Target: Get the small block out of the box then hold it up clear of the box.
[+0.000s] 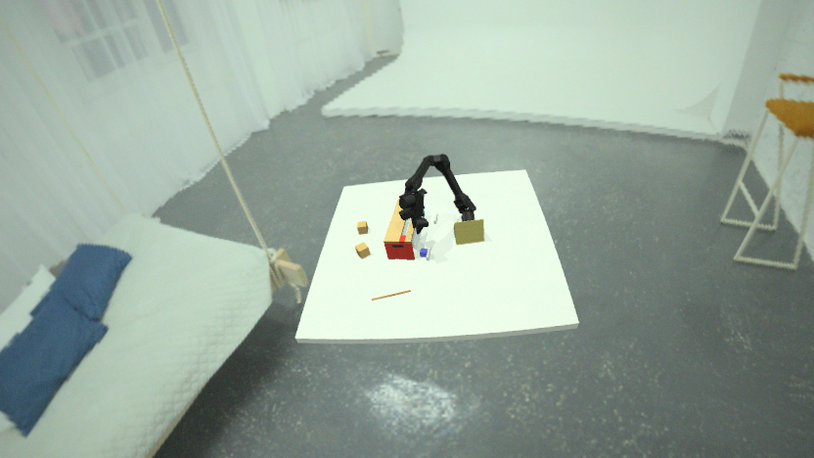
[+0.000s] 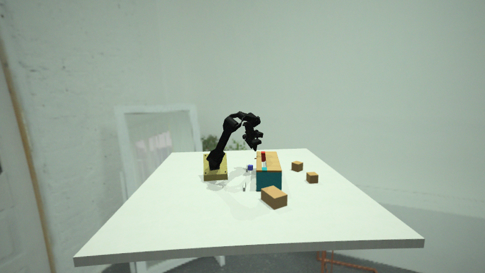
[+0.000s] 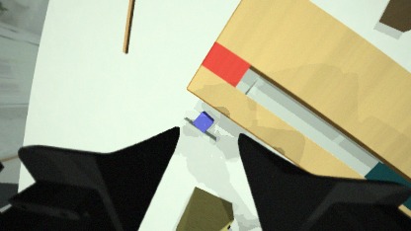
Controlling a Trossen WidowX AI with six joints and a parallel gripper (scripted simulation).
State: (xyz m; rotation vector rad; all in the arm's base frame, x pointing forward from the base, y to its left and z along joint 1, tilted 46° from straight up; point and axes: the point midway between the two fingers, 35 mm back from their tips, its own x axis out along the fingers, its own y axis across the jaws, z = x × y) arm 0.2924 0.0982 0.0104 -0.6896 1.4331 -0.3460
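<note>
The small blue block point(image 1: 423, 251) point(image 2: 250, 167) point(image 3: 203, 121) lies on the table outside the box, beside the box's red end and against a thin grey upright strip point(image 3: 212, 136). The box point(image 1: 400, 251) point(image 2: 268, 179) point(image 3: 296, 59) stands upright, with a wooden top, a long slot, a red end and a teal end. My gripper point(image 1: 420, 226) point(image 2: 255, 146) point(image 3: 208, 134) is open and empty, its fingers part-way apart. It hangs tilted above the table by the box's front side, higher than the block. In the wrist view the block shows just beyond the fingertips.
Two small wooden blocks point(image 1: 362, 227) point(image 1: 362, 250) lie behind the box. A larger wooden block point(image 2: 274, 197) lies by the teal end. A thin stick point(image 1: 390, 295) point(image 3: 128, 27) lies beyond the red end. Another grey strip point(image 2: 243, 186) stands near the teal end. The arm's base point(image 1: 470, 231) point(image 2: 215, 166) faces the box.
</note>
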